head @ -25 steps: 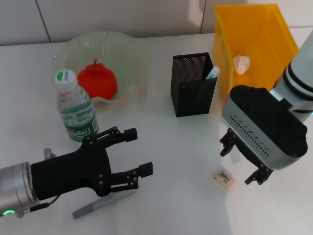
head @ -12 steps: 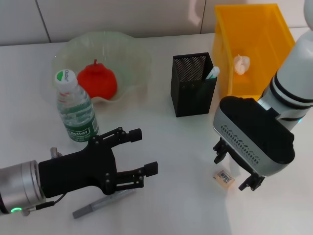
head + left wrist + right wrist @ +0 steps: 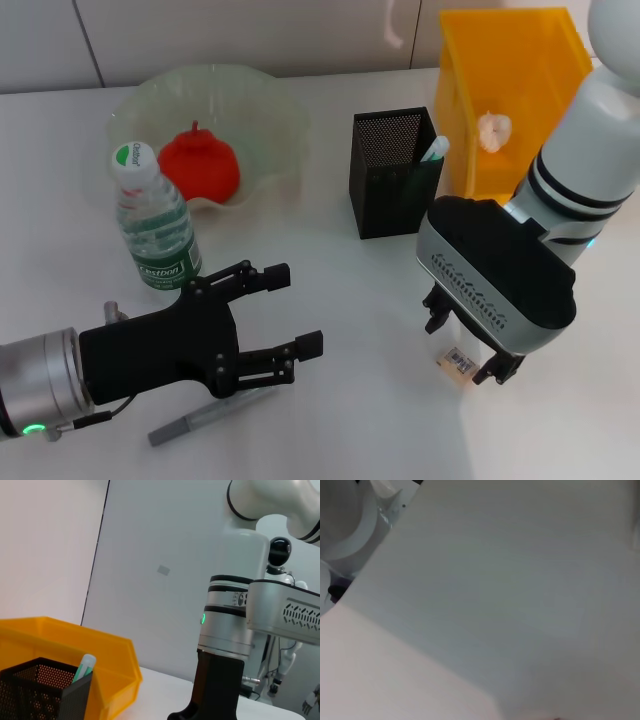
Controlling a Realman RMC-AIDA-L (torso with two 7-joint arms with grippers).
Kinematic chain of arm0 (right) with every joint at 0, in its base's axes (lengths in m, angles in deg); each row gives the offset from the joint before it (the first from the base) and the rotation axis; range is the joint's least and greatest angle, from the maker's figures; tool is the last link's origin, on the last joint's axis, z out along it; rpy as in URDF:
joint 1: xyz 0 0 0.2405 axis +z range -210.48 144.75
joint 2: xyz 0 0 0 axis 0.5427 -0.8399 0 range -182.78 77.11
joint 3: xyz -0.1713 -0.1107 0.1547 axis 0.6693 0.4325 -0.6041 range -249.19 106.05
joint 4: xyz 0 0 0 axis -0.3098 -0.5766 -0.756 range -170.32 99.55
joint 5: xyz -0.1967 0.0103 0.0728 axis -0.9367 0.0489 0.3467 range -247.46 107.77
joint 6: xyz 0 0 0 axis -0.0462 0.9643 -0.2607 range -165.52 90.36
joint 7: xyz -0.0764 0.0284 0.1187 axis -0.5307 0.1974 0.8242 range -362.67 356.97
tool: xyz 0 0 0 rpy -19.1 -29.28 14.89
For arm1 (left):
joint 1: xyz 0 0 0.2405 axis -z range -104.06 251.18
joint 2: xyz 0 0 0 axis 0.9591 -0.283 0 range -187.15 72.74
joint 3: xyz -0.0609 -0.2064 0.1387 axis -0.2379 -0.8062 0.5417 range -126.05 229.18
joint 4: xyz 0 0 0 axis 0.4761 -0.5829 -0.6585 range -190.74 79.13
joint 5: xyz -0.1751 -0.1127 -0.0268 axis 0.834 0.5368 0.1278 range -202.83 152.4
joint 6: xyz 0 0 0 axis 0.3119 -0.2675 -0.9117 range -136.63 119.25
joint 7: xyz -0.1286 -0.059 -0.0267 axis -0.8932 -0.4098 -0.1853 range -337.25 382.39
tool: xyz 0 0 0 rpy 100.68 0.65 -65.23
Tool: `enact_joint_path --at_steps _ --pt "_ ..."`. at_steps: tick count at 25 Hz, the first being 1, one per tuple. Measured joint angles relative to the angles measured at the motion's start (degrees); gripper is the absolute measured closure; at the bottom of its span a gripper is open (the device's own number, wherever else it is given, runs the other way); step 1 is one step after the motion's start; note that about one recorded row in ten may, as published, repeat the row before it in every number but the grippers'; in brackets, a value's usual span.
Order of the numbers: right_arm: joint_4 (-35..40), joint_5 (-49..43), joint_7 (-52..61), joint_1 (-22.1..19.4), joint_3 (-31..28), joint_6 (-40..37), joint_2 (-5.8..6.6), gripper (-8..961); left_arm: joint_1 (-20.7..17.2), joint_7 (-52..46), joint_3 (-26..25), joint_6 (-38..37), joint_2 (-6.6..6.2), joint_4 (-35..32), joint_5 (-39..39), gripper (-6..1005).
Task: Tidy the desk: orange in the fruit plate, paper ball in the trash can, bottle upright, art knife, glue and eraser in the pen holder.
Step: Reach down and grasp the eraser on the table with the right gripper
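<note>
The orange [image 3: 200, 165] lies in the fruit plate [image 3: 275, 110]. The bottle [image 3: 155, 228] stands upright in front of the plate. The paper ball [image 3: 494, 130] lies in the yellow trash can [image 3: 530, 70]. The pen holder [image 3: 393, 180] holds a white-green glue stick [image 3: 435, 149]; both show in the left wrist view, the holder [image 3: 40, 692] and the stick [image 3: 84, 665]. The eraser [image 3: 457, 361] lies on the table, between the fingers of my open right gripper [image 3: 464, 343]. My left gripper [image 3: 295, 308] is open above the grey art knife [image 3: 205, 415].
The white table [image 3: 340, 400] carries everything. The trash can [image 3: 75, 650] stands close behind and to the right of the pen holder. My right arm [image 3: 225, 645] shows in the left wrist view. The right wrist view shows mostly a plain surface.
My right gripper has moved left and down until its fingers are on either side of the eraser. My left gripper shifted slightly right earlier and now holds still.
</note>
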Motion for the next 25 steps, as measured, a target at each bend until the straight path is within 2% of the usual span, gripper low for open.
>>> enact_joint_path --at_steps 9,15,25 --pt "-1.11 0.37 0.65 0.89 0.03 0.16 -0.03 370 0.1 0.0 0.0 -0.03 0.0 -0.08 0.01 138" --pt "-1.86 0.53 0.67 1.16 0.93 0.83 -0.1 492 0.11 0.0 0.0 -0.07 0.0 -0.09 0.01 138" --pt "-1.39 0.6 3.27 1.85 1.93 0.1 -0.2 461 0.05 0.0 0.0 -0.15 0.0 -0.09 0.0 139"
